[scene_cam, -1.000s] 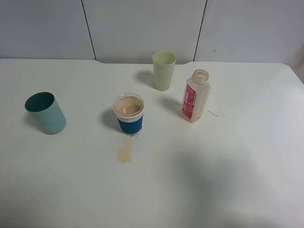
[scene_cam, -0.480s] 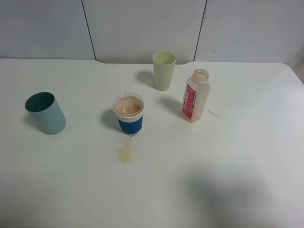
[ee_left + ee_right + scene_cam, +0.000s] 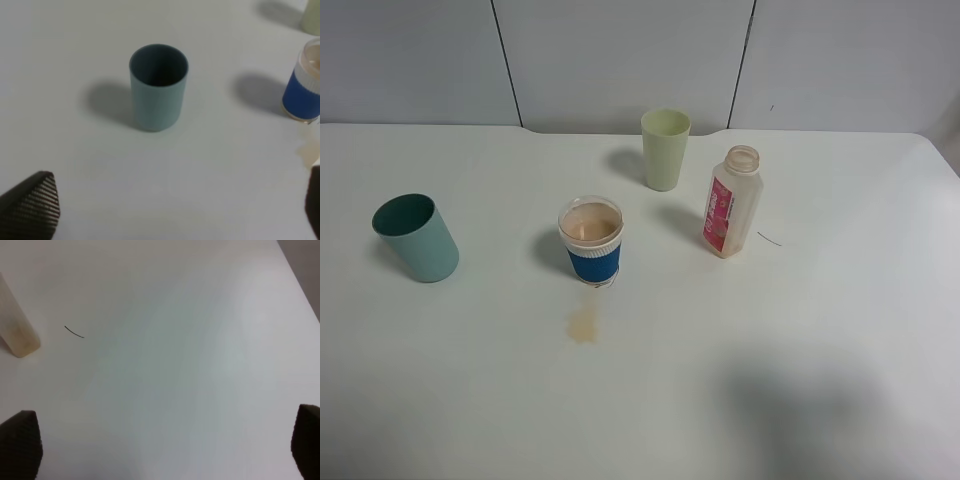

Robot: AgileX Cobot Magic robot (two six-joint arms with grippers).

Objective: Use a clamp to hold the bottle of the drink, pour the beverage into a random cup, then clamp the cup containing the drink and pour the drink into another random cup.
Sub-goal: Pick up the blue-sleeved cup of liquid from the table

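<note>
Aloft, splayed: L end effector (image 3: 172,205), R (image 3: 164,442)

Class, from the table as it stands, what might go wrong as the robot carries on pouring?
The clear cup with the blue sleeve is nearly full of beige drink; clamping or tilting it may spill more, like the beige puddle before it. The uncapped pink-labelled plastic bottle nearby might get knocked over.

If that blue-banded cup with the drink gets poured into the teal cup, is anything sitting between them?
Nothing visible: only bare table lies between the blue-banded cup and the teal cup. The spill sits nearer the camera.
</note>
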